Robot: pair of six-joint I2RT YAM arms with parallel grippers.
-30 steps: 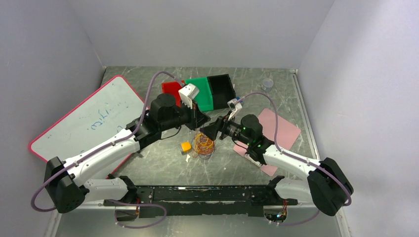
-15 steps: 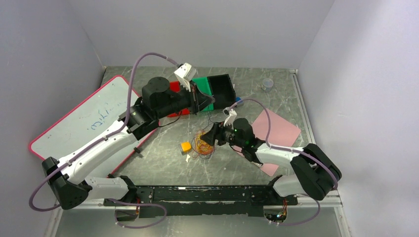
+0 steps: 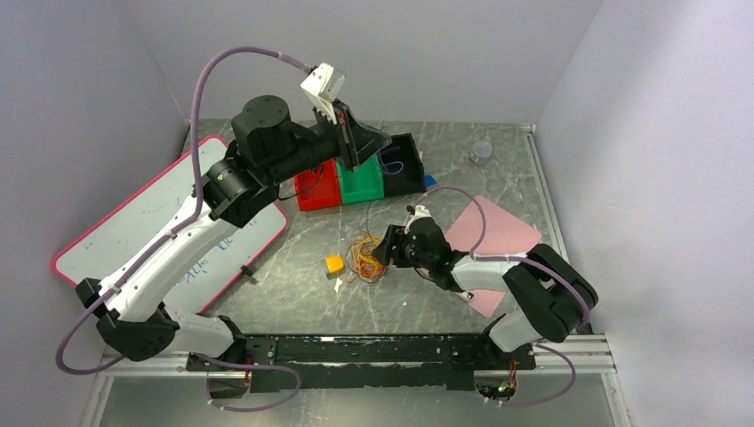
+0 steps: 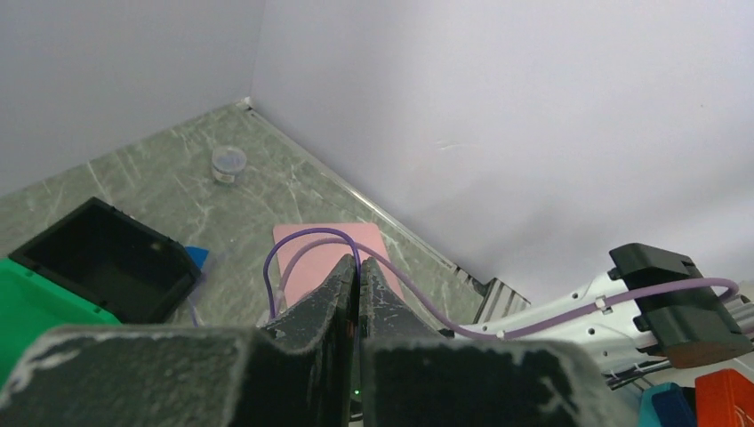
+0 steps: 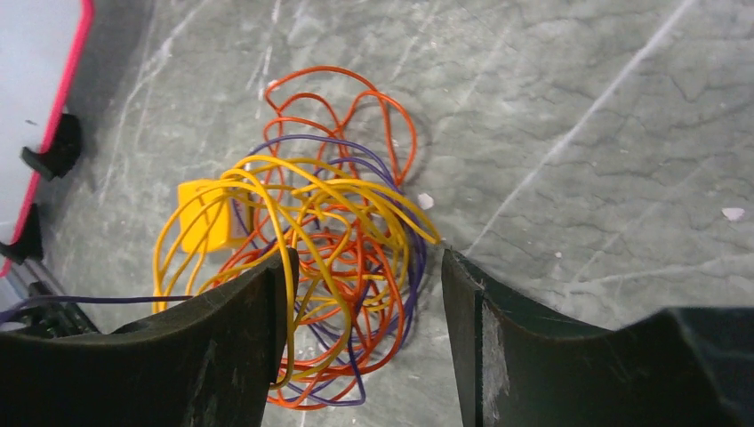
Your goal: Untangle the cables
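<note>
Cables (image 5: pixel 324 231): an orange, yellow and purple tangle lay on the surface (image 5: pixel 578 133). Left tool (image 4: pixel 358 271), high and well away, was fully closed; any strand held could not be told. Right tool (image 5: pixel 364 267) stood part-open, the tangle between its fingers.

Grey-green marbled table (image 3: pixel 293 302): stone-look, smooth, low sheen. Thin orange, yellow and purple cables (image 5: pixel 329 240): plastic-coated, smooth, glossy. Fingers (image 5: pixel 231 356) of right gripper (image 5: pixel 366 260): black plastic, matt, edges scuffed whitish. Fingers (image 4: pixel 311 311) of left gripper (image 4: pixel 357 267): same, more grey wear.

9 o'clock: pink-framed whiteboard (image 3: pixel 151 222), glossy face.
12 o'clock: red, green and black bins (image 3: pixel 360 182), smooth plastic.
3 o'clock: flat pink sheet (image 3: pixel 507 227), matt, mat'l unclear.
1 o'clock: small clear cup (image 3: pixel 481 151), translucent plastic.
</note>
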